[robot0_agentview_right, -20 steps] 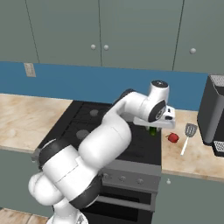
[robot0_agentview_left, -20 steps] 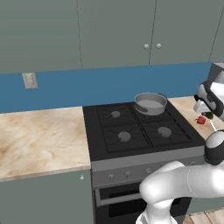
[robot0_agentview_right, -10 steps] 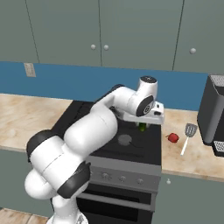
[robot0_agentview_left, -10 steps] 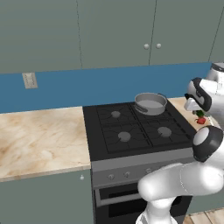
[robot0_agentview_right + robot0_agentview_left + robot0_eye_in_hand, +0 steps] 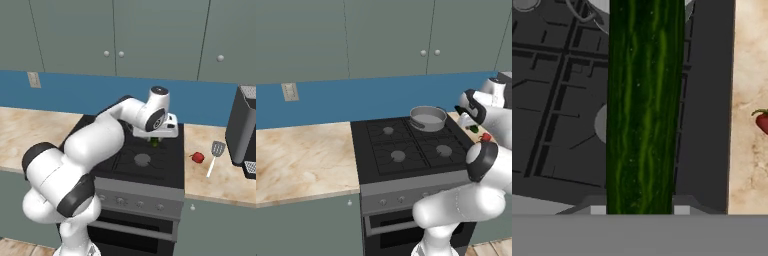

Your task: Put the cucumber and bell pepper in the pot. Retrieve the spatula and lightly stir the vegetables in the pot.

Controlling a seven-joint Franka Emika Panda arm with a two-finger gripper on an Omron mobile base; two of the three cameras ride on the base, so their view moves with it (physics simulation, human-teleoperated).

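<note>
Stove (image 5: 150, 165) between marble counters (image 5: 301, 155)

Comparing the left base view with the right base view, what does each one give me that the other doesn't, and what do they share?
Left base view: the pot on the stove's back right burner. Right base view: the spatula lying on the counter just right of the bell pepper. Both: the cucumber held above the stove, the bell pepper on the counter, and the wall outlet.
</note>
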